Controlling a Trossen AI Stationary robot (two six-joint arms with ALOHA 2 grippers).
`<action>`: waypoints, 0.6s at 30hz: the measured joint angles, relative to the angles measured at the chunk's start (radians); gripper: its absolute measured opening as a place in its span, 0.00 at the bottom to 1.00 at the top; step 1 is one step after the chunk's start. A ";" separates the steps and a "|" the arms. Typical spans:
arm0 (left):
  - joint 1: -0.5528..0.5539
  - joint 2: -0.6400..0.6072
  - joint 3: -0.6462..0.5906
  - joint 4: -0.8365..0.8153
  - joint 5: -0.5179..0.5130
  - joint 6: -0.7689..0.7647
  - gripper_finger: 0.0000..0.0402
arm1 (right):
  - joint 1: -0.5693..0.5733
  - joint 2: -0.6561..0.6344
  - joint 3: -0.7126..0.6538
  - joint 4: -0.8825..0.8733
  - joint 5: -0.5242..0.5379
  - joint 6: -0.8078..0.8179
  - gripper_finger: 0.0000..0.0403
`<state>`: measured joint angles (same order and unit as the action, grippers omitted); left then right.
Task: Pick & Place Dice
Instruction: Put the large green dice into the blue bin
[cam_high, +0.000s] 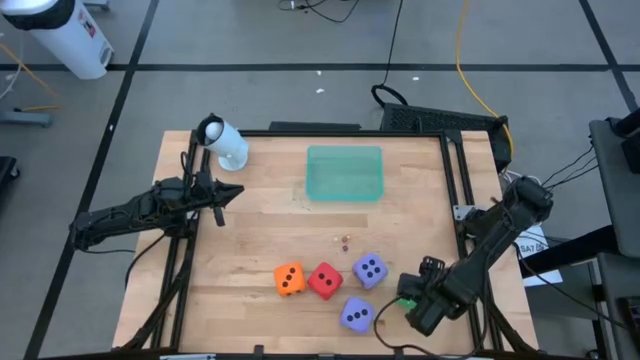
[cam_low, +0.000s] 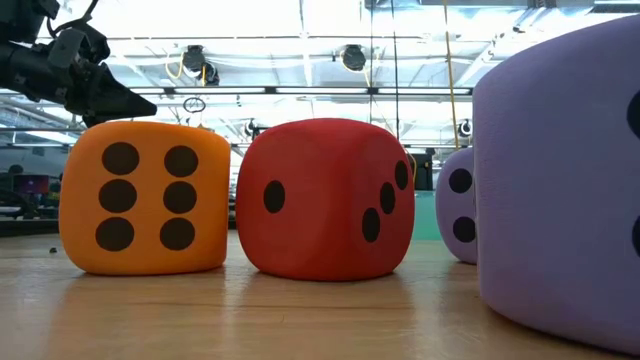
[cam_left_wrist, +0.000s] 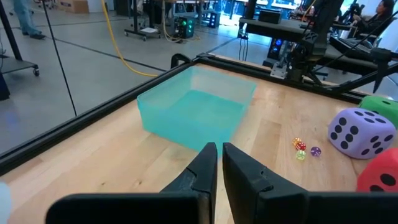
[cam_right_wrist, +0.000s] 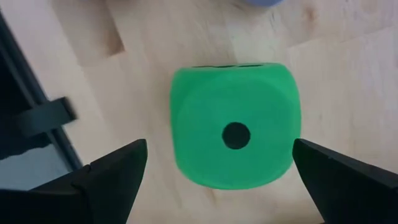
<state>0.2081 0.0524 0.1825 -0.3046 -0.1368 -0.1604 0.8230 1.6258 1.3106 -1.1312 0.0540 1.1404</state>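
Observation:
Five soft dice with dark pips lie near the table's near edge: orange (cam_high: 290, 279), red (cam_high: 325, 281), one purple (cam_high: 370, 269), another purple (cam_high: 356, 314), and green (cam_high: 404, 301), each resting on one face. My right gripper (cam_right_wrist: 219, 146) is open above the green die (cam_right_wrist: 235, 134), pointing down. Its fingers stand on either side of the die's one-pip face without touching it. My left gripper (cam_high: 222, 195) is shut and waits above the table's left part, clear of the dice. The low view shows the orange die (cam_low: 145, 195) and the red die (cam_low: 325, 200) close up.
A shallow teal tray (cam_high: 345, 172) sits at the table's far middle, also seen ahead of the left gripper (cam_left_wrist: 196, 106). A white cylinder (cam_high: 226, 143) lies at the far left corner. Tiny coloured dice (cam_high: 345, 240) lie mid-table. Black frame rails (cam_high: 462, 200) border the table.

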 joint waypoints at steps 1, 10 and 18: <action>0.000 0.000 0.000 0.000 0.000 0.000 0.08 | 0.000 0.007 0.000 0.000 0.000 -0.005 0.97; 0.000 0.000 0.000 0.001 0.000 0.000 0.08 | -0.019 0.041 0.000 -0.014 0.031 -0.055 0.97; 0.000 0.000 0.000 0.001 0.004 0.000 0.08 | -0.030 0.041 0.000 -0.010 0.023 -0.059 0.97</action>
<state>0.2081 0.0525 0.1825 -0.3035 -0.1329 -0.1608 0.7929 1.6672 1.3106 -1.1416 0.0769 1.0809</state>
